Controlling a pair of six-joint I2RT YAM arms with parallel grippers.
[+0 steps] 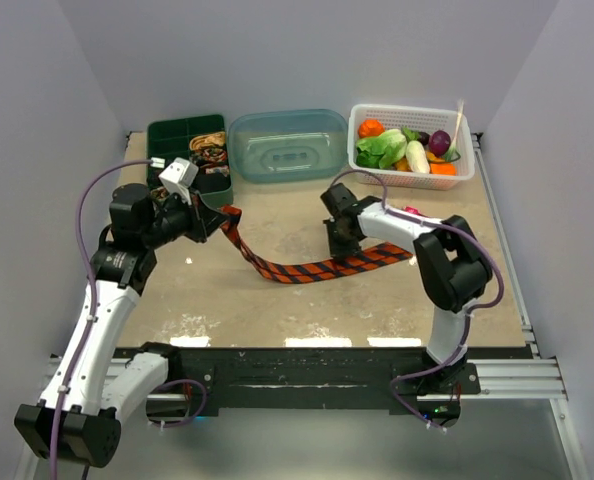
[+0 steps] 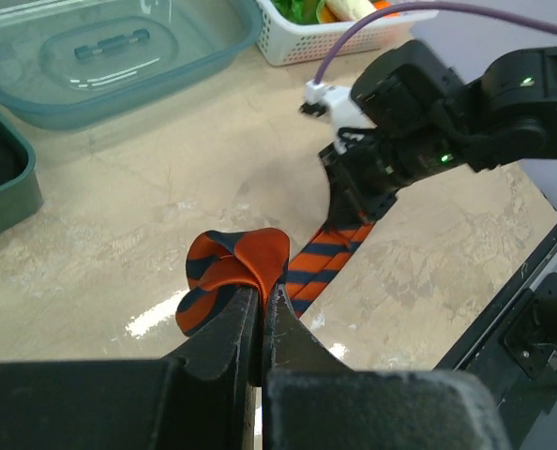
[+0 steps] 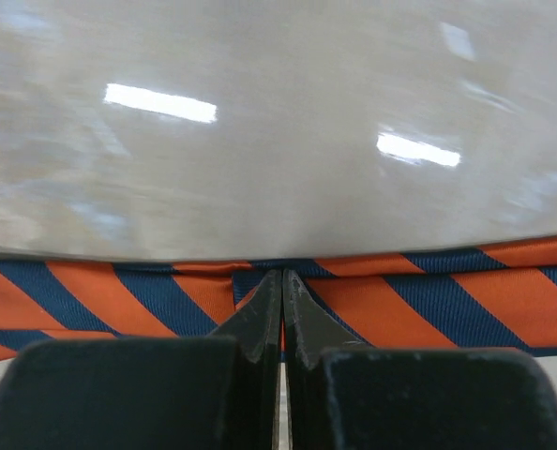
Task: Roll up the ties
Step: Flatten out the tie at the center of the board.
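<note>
From above, we saw the orange fabric necktie with dark diagonal stripes [image 1: 307,268] stretched across the centre, ten to three o'clock. Left wrist: the left gripper [image 2: 263,302] pinched its folded end. Right wrist: the right gripper [image 3: 281,279] had its jaws pressed together, tips touching the stripes.

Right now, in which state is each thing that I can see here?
orange striped tie, unrolled, slack, one end folded over.
left end effector, shut on the tie's folded end.
right end effector, shut on the tie's middle stretch.
green tray, open, coiled things in some compartments.
clear tub, open.
white basket, full of toy vegetables.
</note>
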